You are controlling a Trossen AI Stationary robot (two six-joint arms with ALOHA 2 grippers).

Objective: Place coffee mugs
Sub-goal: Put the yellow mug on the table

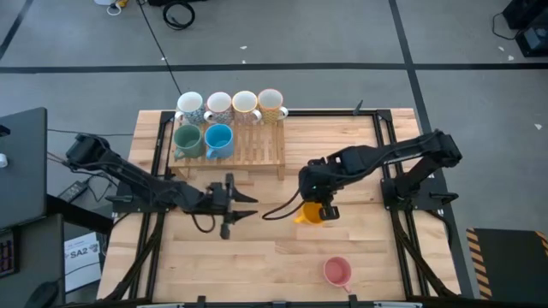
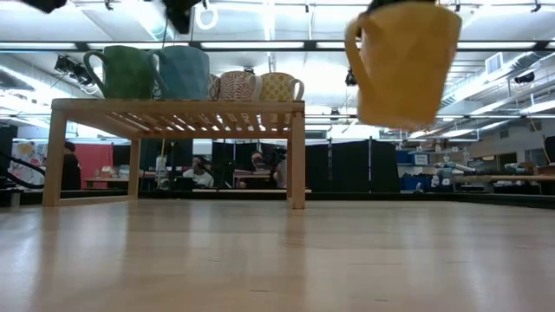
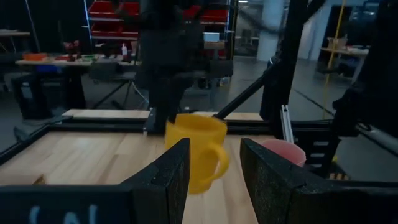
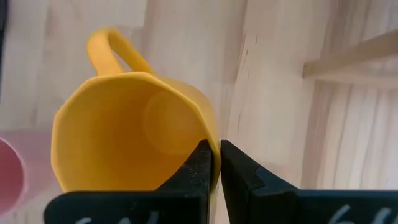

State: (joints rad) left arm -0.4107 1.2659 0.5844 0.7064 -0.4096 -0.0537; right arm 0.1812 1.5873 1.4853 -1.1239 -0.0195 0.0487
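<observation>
Wooden table (image 1: 257,248) with slatted rack (image 1: 257,150) bearing six mugs; right claw (image 1: 324,208), pinched on the orange mug (image 1: 310,213) wall, holds it airborne for transfer, while left claw (image 1: 244,204) waits parted, empty, and pink mug (image 1: 337,272) remains.

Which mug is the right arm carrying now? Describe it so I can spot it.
Start at the wooden rack with six mugs, then look just off its right end. There the right hand pinches the rim of the orange mug, lifted off the table; the pink mug sits alone nearer the front.
</observation>
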